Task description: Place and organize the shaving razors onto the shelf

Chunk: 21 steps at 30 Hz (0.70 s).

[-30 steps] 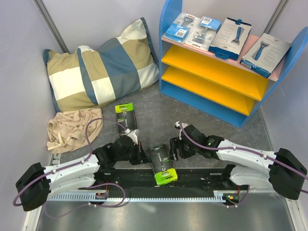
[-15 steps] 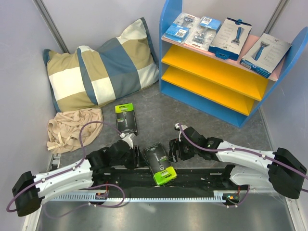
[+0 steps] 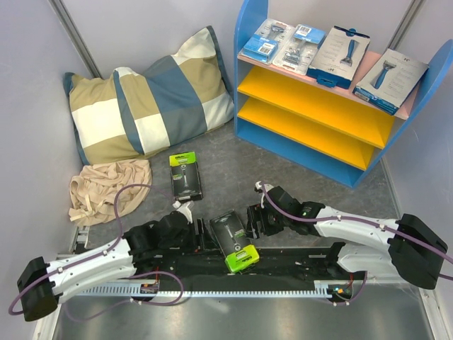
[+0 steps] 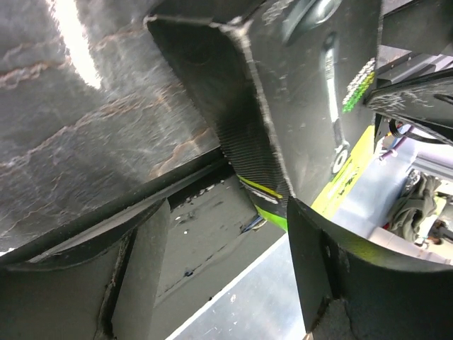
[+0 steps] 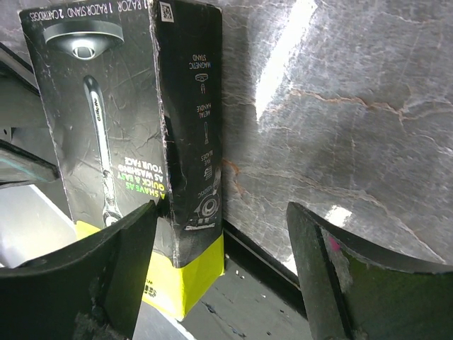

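Status: four razor packs (image 3: pixel 342 46) stand on the top board of the shelf (image 3: pixel 249 42); both yellow boards (image 3: pixel 311 92) are bare. Two black-and-lime boxes are not yet shelved and lie on the bench (image 3: pixel 233 166). The far box (image 3: pixel 185 176) is near the pillow (image 3: pixel 148 106). The near box (image 3: pixel 233 241) lies flat at the bench's front edge, between the two arms.

Left fingers (image 4: pixel 134 283): spread apart, holding nothing, with the near box just ahead of their tips. Right fingers (image 5: pixel 92 283): wide open and empty, with the box just beside one of them.

Step in hand, as judged: pickup of the near box — neither arm grips it. The next move calls for the right fingers to straddle the box's narrow sides, close, lift clear, then carry it to a yellow board.
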Tool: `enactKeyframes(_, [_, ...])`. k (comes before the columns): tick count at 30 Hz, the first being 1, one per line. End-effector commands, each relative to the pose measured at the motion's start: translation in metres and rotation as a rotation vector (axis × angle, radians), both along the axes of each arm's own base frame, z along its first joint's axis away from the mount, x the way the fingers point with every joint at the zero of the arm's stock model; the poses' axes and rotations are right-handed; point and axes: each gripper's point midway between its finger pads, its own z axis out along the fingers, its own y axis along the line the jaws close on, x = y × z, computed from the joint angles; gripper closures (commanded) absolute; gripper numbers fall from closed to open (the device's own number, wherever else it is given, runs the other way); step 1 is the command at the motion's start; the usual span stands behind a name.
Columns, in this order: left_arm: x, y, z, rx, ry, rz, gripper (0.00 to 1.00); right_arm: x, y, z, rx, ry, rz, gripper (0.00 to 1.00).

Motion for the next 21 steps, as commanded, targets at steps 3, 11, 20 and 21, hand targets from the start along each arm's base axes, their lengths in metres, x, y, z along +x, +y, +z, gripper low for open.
enactKeyframes(3, [0.005, -0.006, -0.007, -0.077, 0.024, 0.093, 0.27, -0.002, 0.008, -0.001, 0.020, 0.009, 0.026, 0.18])
enactKeyframes(11, [0.014, -0.021, -0.002, -0.137, -0.023, 0.110, 0.27, -0.007, 0.013, -0.002, 0.057, 0.034, 0.036, 0.19])
enactKeyframes(20, [0.008, -0.034, 0.032, -0.247, -0.132, 0.079, 0.28, -0.009, 0.009, -0.010, 0.037, 0.042, 0.027, 0.20])
enactKeyframes(21, [0.005, -0.035, 0.035, -0.256, -0.143, 0.067, 0.28, -0.009, 0.008, -0.011, 0.036, 0.043, 0.027, 0.20])
